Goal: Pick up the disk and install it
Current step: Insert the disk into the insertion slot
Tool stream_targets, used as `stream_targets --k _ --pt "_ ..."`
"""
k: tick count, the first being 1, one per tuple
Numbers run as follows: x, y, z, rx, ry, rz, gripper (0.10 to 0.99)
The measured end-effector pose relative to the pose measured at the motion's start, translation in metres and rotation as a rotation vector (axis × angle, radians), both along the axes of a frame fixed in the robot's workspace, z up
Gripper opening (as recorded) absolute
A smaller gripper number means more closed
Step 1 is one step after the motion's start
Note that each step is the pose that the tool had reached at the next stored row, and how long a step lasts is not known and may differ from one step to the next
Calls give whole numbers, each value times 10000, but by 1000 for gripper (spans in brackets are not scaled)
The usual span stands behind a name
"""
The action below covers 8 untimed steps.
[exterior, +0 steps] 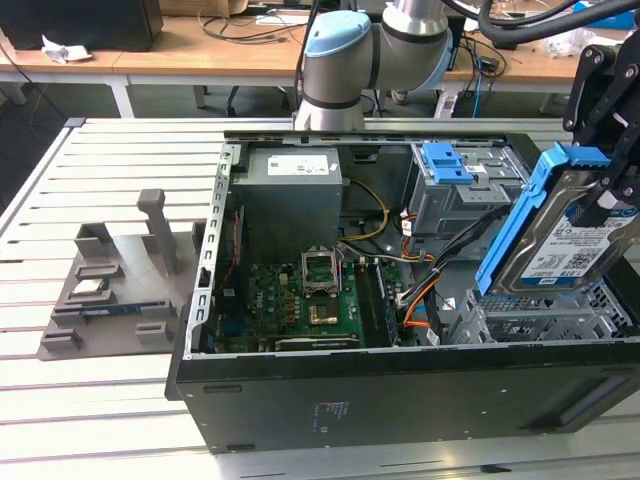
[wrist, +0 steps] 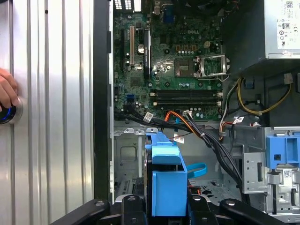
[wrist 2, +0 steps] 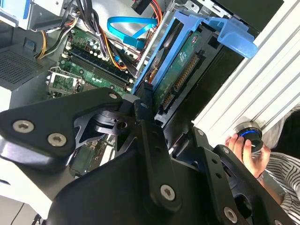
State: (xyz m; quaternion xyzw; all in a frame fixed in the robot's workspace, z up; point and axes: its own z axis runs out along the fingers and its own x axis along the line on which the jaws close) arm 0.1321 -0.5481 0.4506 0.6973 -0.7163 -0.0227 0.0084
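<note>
The disk (exterior: pixel 565 240), a silver hard drive with a white-and-blue label in a blue bracket, hangs tilted on edge above the metal drive cage (exterior: pixel 540 322) at the exterior view's right end of the open computer case (exterior: pixel 400 400). My gripper (exterior: pixel 612 190) is shut on it from above, black fingers clamping both faces. In the second wrist view the disk's green board side (wrist 2: pixel 180 70) faces the camera, held by the fingers (wrist 2: pixel 143 115). In the first wrist view the blue bracket (wrist: pixel 166 183) sits between the fingers (wrist: pixel 131 206) of the gripper (wrist: pixel 165 208).
Motherboard (exterior: pixel 310 300), power supply (exterior: pixel 290 190) and loose cables (exterior: pixel 420 290) fill the case. A blue-latched bay (exterior: pixel 450 165) stands behind the cage. A grey parts fixture (exterior: pixel 110 290) lies on the slatted table at the exterior view's left. A person's hand (wrist: pixel 7 93) rests on a blue-lit button.
</note>
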Motion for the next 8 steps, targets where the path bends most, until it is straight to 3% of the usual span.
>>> stream_targets --k 3,8 --pt "1 0 -5 -14 0 0 365" --pt "3 14 -45 -145 0 0 365"
